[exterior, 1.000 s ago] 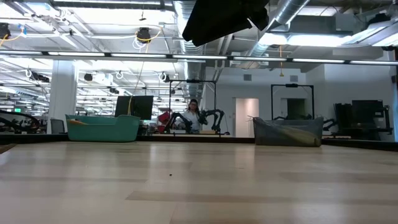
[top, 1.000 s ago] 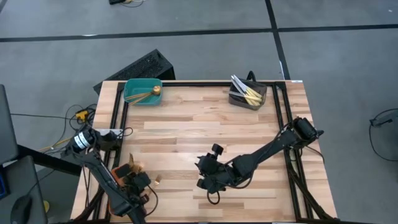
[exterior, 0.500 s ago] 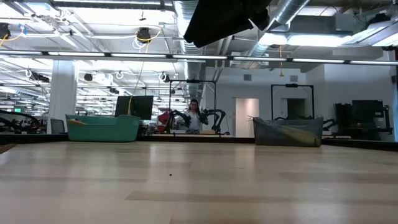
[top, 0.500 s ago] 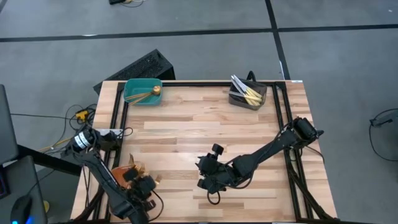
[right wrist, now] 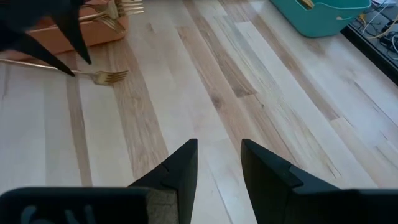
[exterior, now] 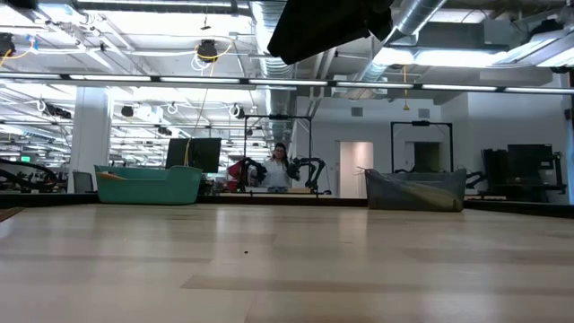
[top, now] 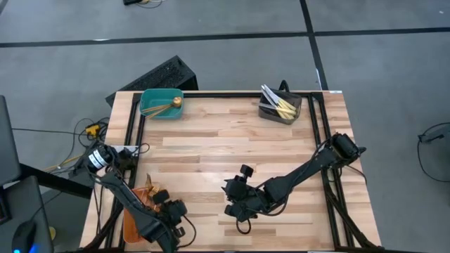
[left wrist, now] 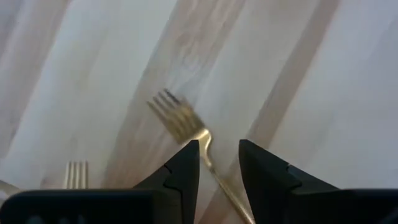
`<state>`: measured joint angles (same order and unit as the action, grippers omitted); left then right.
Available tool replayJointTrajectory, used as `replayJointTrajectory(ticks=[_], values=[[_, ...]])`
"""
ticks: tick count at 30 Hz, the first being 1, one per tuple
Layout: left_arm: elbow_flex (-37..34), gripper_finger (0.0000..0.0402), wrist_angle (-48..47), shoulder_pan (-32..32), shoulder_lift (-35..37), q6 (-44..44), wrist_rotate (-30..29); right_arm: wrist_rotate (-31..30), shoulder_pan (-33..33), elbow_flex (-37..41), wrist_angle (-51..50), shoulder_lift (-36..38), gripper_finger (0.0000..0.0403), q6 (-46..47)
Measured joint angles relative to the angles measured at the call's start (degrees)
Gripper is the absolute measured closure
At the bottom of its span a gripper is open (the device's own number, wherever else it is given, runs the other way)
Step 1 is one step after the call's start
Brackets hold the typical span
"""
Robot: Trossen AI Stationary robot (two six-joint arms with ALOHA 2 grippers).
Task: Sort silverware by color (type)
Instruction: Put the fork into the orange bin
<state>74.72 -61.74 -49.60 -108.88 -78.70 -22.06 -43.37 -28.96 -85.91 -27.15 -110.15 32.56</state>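
Your left gripper [left wrist: 219, 168] sits just beside the orange bin [top: 132, 216], its fingers parted above a gold fork [left wrist: 186, 130] lying on the table [top: 232, 140]; they do not pinch it yet. Your right gripper [right wrist: 219, 165] hovers spread, farther from that bin, near the table's middle.

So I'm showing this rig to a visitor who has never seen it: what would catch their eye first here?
Probably the gold fork lying on the bare wood, framed by the left gripper, whose open fingers are still above it at the table's near left corner. Next, the teal bin and dark grey bin at the far edge, both holding silverware. The right gripper hangs open over mid-table.
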Motion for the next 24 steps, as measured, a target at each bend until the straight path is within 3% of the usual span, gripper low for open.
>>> replayJointTrajectory(ticks=[8, 18, 21, 24], values=[[-2.96, 0.0276, 0.26, 2.14, -0.02, 0.15, 7.35, 0.02, -0.32, 0.0, -0.18, 0.0, 0.0253, 0.02], [-8.24, 0.0273, 10.77, 2.09, 0.44, 0.52, 11.53, 0.04, -0.21, 0.0, -0.27, -0.02, 0.0253, 0.02], [-8.26, 0.0293, 10.77, 2.12, 0.35, 0.89, 11.76, 0.04, -0.21, -0.01, -0.26, -0.02, 0.0253, 0.02], [-8.31, 0.0344, 11.48, 2.12, 0.3, 2.25, 12.24, 0.04, -0.21, 0.0, -0.25, -0.02, 0.0253, 0.02]])
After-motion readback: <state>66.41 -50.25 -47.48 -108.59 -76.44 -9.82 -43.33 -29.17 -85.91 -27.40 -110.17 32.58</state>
